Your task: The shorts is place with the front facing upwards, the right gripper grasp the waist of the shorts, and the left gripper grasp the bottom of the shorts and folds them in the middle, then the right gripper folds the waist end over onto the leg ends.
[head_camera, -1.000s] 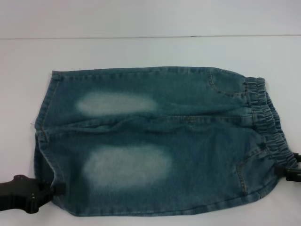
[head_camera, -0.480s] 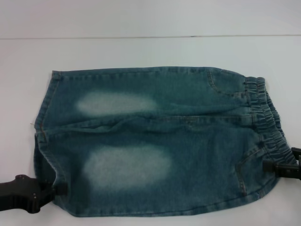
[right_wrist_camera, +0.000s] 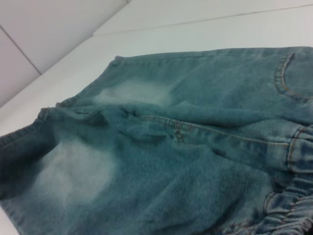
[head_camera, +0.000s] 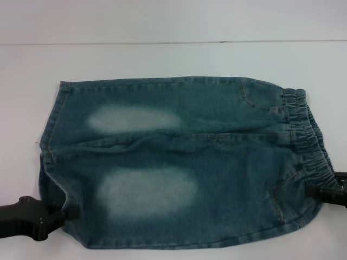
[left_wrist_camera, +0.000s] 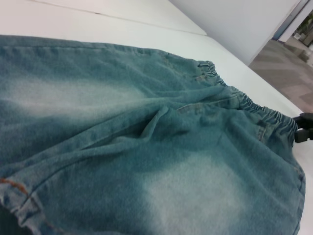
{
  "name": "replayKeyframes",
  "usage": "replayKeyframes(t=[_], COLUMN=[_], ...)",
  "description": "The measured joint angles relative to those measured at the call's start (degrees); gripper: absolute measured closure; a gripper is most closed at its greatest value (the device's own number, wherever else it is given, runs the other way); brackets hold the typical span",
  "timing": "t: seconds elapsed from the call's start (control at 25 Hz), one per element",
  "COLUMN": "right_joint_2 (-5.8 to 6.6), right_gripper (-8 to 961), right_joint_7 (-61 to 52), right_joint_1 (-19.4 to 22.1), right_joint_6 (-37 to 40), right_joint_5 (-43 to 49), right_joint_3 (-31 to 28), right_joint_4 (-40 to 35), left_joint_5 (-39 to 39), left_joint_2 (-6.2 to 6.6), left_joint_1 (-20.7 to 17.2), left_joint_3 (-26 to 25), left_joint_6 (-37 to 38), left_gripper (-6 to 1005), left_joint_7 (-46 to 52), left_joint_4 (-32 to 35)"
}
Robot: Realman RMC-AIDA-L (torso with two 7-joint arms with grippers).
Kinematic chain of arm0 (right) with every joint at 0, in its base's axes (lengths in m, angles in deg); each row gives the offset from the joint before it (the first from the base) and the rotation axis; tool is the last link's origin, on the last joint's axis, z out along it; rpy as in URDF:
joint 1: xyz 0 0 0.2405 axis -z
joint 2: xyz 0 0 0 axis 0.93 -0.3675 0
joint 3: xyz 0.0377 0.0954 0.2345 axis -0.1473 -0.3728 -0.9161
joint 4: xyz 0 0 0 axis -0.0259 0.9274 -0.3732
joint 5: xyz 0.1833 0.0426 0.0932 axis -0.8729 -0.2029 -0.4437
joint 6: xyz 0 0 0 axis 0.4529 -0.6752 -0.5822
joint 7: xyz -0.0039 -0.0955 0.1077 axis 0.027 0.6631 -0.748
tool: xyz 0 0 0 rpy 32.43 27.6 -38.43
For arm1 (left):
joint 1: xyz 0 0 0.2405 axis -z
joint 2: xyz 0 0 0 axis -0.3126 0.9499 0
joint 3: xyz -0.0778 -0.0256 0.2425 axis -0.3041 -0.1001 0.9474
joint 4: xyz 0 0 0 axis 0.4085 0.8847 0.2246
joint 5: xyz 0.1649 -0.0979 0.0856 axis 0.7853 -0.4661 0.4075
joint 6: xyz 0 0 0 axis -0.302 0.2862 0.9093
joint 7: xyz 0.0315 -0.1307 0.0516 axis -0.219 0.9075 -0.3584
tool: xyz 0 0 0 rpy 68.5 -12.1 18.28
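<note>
The shorts (head_camera: 179, 162) lie flat on the white table, front up, teal-blue denim with two pale oval patches. The gathered waist (head_camera: 306, 135) is on the right and the leg ends (head_camera: 51, 146) are on the left. My left gripper (head_camera: 69, 212) sits at the near corner of the closer leg hem, its tip against the cloth. My right gripper (head_camera: 312, 190) reaches in from the right edge and touches the near end of the waist. The left wrist view shows the shorts (left_wrist_camera: 146, 147), the waist (left_wrist_camera: 244, 100) and the right gripper (left_wrist_camera: 302, 128). The right wrist view shows the shorts (right_wrist_camera: 171, 161) close up, with the waist (right_wrist_camera: 293, 210).
The white table (head_camera: 162, 59) stretches beyond the shorts to a seam line at the back. A table edge and a floor area (left_wrist_camera: 288, 68) show beyond the waist side in the left wrist view.
My right gripper has moved left, in from the frame edge, until it meets the near end of the waist. My left gripper has crept slightly up against the hem corner.
</note>
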Motion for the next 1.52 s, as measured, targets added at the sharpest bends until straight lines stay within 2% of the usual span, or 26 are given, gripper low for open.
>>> replayKeyframes(t=[0.28, 0.56, 0.72, 0.8, 0.92, 1.24, 1.52], right_joint_2=[-0.05, 0.01, 0.04, 0.15, 0.56, 0.59, 0.55], right_gripper=[622, 753, 828, 858, 903, 879, 858], right_joint_7=[0.16, 0.18, 0.19, 0.19, -0.27, -0.94, -3.29], right_joint_1=[-0.14, -0.52, -0.63, -0.63, -0.62, -0.60, -0.61], right_joint_6=[2.13, 3.97, 4.65, 4.81, 4.80, 3.87, -0.46], right_joint_5=[0.06, -0.43, -1.07, -2.27, -4.98, -10.44, -13.30], right_joint_3=[0.17, -3.22, -6.30, -7.75, -9.32, -13.28, -14.50], right_joint_4=[-1.32, -1.64, -1.66, -1.52, -0.98, 1.32, 3.07], left_joint_5=[-1.35, -4.56, -6.50, -7.28, -8.32, -11.06, -13.63], left_joint_2=[0.23, 0.47, 0.58, 0.80, 1.38, 1.64, 2.26], left_joint_1=[-0.21, -0.57, -0.70, -0.29, 0.39, 1.61, 2.58], left_joint_3=[-0.10, -0.30, -3.02, -5.56, -6.83, -6.97, -7.02], left_joint_6=[0.40, 0.10, -0.92, -1.87, -3.17, -8.00, -11.04], left_gripper=[997, 997, 996, 996, 996, 997, 997], left_joint_7=[-0.06, -0.09, -0.08, -0.06, 0.29, 1.26, 1.30], left_joint_4=[0.06, 0.05, 0.18, -0.06, -0.84, -2.17, -3.84])
